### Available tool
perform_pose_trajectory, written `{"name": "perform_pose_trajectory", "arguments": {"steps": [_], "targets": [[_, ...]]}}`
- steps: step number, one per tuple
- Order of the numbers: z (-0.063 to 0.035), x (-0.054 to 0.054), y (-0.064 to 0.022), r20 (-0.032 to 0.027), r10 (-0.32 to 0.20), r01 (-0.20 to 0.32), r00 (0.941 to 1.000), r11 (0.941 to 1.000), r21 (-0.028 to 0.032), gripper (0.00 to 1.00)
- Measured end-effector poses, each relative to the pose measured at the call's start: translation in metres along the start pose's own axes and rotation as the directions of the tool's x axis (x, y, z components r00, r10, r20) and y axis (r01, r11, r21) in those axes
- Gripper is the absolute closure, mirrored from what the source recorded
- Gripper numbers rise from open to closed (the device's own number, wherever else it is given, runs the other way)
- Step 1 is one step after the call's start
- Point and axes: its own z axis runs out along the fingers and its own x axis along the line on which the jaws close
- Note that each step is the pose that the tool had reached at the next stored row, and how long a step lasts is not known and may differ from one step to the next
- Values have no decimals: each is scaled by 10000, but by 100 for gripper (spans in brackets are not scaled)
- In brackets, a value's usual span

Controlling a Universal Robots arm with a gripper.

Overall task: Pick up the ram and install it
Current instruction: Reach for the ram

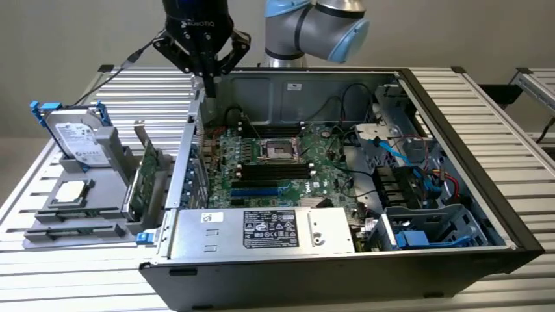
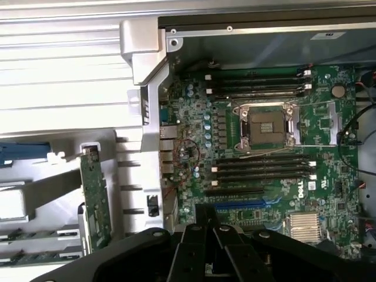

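My gripper hangs over the rear corner of the open computer case, at the exterior view's left, above the case wall. Its fingers are shut together and nothing shows between them; in the wrist view the gripper tapers to a closed tip over the motherboard. A long narrow dark strip that looks like the ram lies in the front slot of the grey holder, far from the gripper. The black memory slots beside the processor socket stand bare.
In the holder stand a hard drive, a square silver processor chip and a green expansion card on edge. A silver power supply fills the case front. Cables and blue drive cages crowd the exterior view's right.
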Motion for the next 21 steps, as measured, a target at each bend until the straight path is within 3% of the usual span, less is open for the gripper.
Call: {"name": "perform_pose_trajectory", "arguments": {"steps": [4, 11, 21], "targets": [[10, 175, -44, 0, 1, -1, 10000, 10000, 0, 89], [24, 364, -123, -6, -1, 1, 10000, 10000, 0, 89], [35, 540, -236, -25, -33, 33, 10000, 10000, 1, 89]]}}
